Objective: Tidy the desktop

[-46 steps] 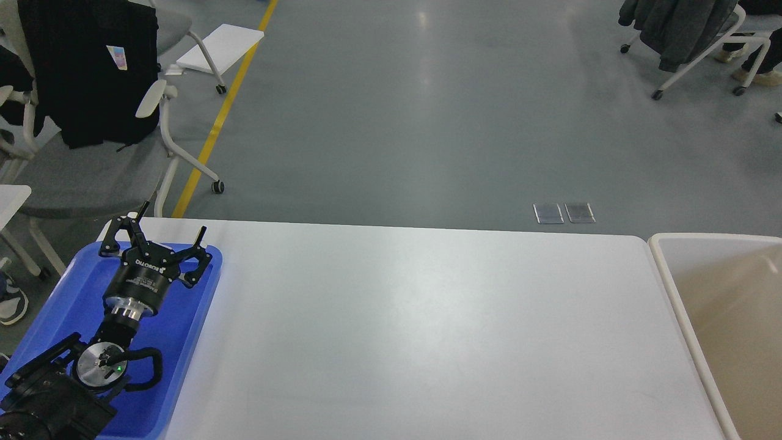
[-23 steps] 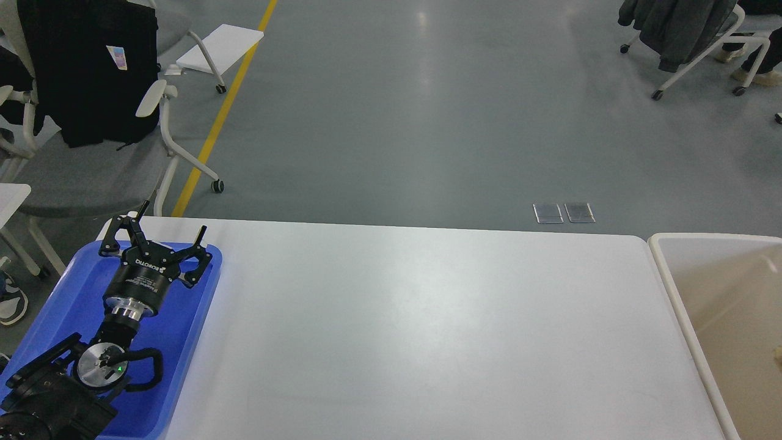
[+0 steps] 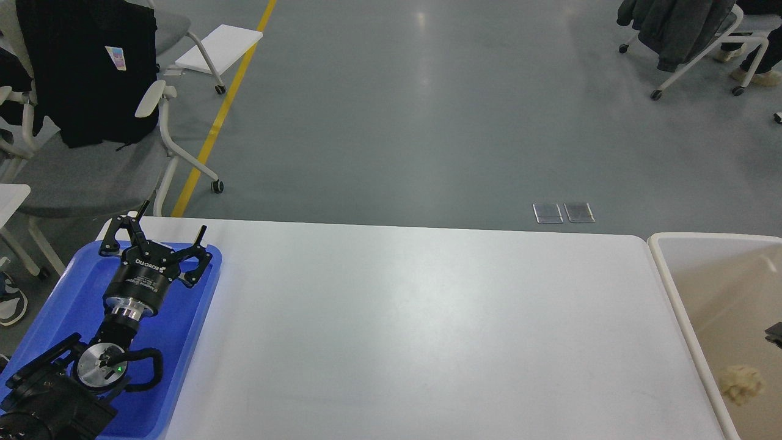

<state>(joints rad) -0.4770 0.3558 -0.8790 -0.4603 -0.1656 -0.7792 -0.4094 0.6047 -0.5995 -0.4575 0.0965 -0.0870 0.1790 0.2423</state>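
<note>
Hovering over the blue tray (image 3: 61, 305) at the counter's left end, the left hand (image 3: 160, 235) has its fingers spread wide and holds nothing. The counter (image 3: 427, 330) fills the middle of the view, running from the tray to the cream bin (image 3: 663, 260) just past its right edge, and no loose item shows on its white top. Inside the bin lies a pale crumpled lump (image 3: 740, 385), perhaps paper. A small dark part (image 3: 774, 335) pokes in at the right border above the bin; it may be the right hand, but too little shows to tell how it stands or whether it holds anything.

Judging from this, the tidying looks close to done: waste sits in the bin and the top looks bare. The step in hand seems to be the drop into the bin. The next move likely calls for drawing both arms back clear of tray and bin, after checking the near edge, which is out of view.
</note>
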